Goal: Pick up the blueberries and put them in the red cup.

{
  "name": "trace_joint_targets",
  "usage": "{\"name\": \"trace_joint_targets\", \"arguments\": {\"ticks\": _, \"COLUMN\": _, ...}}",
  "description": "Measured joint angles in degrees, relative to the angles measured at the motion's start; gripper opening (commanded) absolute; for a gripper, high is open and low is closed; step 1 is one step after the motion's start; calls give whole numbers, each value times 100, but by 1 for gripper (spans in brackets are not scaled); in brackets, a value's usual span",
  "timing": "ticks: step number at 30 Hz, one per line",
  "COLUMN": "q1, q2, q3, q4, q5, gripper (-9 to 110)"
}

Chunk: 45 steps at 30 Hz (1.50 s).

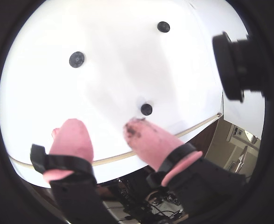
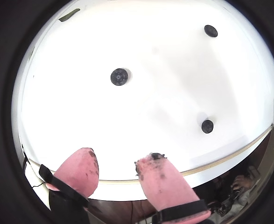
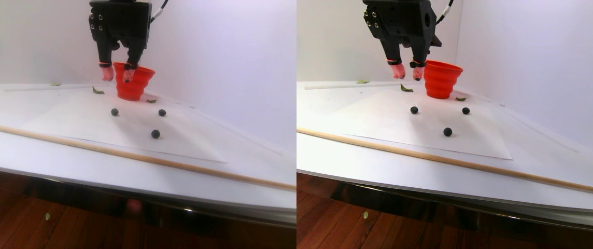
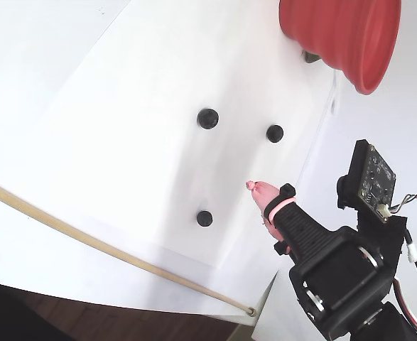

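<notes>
Three blueberries lie apart on the white sheet, seen in a wrist view (image 1: 77,59) (image 1: 163,26) (image 1: 146,109), in the stereo pair view (image 3: 114,111) (image 3: 161,112) (image 3: 155,134) and in the fixed view (image 4: 207,118) (image 4: 274,133) (image 4: 204,218). The red cup (image 3: 134,80) (image 4: 343,32) stands upright behind them. My gripper (image 1: 104,123) (image 2: 120,156) (image 3: 118,78) hangs in the air above the sheet, just in front of the cup in the stereo pair view. Its pink fingertips are spread wide with nothing between them.
A thin wooden rod (image 3: 120,153) (image 4: 87,238) lies across the table near the front edge. Small green leaves (image 3: 98,91) lie beside the cup. A camera module (image 4: 371,177) juts from the arm. Beyond the table edge is dark floor.
</notes>
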Motion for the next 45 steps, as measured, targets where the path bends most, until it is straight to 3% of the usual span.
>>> {"name": "trace_joint_targets", "arguments": {"ticks": 45, "q1": -167, "q2": -2848, "q3": -1283, "q4": -1969, "q5": -325, "gripper": 19}}
